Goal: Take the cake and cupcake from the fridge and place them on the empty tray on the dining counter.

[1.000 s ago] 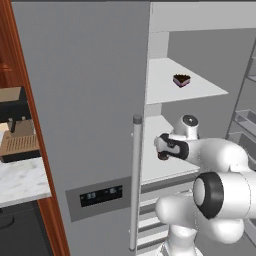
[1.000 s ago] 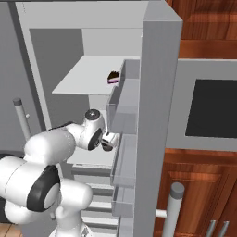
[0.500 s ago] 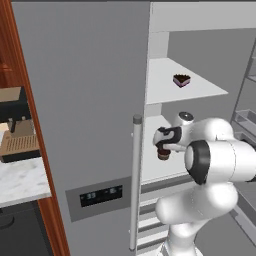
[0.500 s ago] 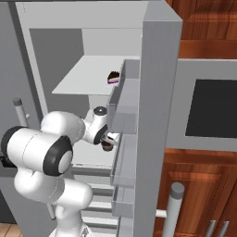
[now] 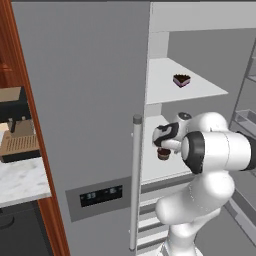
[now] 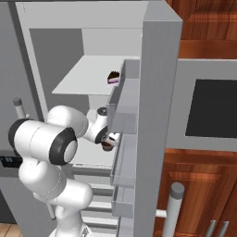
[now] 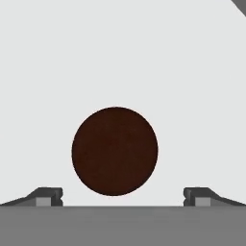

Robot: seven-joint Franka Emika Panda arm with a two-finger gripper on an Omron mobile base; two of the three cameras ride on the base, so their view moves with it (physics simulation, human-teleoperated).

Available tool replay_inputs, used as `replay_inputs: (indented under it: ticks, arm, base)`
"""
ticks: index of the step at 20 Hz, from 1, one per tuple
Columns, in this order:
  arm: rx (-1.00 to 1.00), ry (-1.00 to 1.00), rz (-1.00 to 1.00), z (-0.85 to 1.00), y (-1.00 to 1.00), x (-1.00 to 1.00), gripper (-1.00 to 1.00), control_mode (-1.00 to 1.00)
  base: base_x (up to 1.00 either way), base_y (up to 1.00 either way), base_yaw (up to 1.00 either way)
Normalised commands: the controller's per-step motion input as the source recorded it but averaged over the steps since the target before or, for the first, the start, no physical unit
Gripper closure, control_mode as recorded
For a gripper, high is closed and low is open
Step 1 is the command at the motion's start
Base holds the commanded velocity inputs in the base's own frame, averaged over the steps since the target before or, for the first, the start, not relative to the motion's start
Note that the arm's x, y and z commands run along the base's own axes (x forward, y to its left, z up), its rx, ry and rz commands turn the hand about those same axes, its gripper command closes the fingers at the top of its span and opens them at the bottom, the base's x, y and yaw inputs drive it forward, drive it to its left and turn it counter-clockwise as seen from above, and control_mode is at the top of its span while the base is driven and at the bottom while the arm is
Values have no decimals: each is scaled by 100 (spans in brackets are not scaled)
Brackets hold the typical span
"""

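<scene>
Left base view: the round dark-brown cupcake [image 5: 163,153] sits on the fridge's [image 5: 100,100] white middle shelf [image 5: 150,165], right under the gripper [image 5: 163,148]; the cake [image 5: 181,80] lies on the shelf above.

Right base view: the cupcake [image 6: 108,145] peeks out beside grey door bins [image 6: 122,134].

Hand view: the cupcake's [image 7: 115,151] plain chocolate top lies ahead of spread, released fingertips [image 7: 48,196].

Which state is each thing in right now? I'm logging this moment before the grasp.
Fridge: right door open, left door shut.
Cupcake: upright on the lower shelf, below the open fingers, not gripped.
Cake: on the upper shelf, untouched.
Gripper: open, above the cupcake.
</scene>
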Motion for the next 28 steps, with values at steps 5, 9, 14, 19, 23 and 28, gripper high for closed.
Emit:
replay_inputs:
  ticks: [5,9,14,19,23,28]
  arm:
    - [0,3,0,-26,8,11,-100,-100]
    - [0,0,0,-17,12,26,-100,-100]
    - [0,0,0,-21,0,26,-100,-100]
    - [0,0,0,-46,0,15,-100,-100]
    - [0,1,0,-67,0,0,-100,-100]
    - [0,1,0,-43,-8,-8,100,-100]
  base:
    - [0,0,0]
    - [0,0,0]
    - [0,0,0]
    - [0,0,0]
    - [0,0,0]
    - [0,0,0]
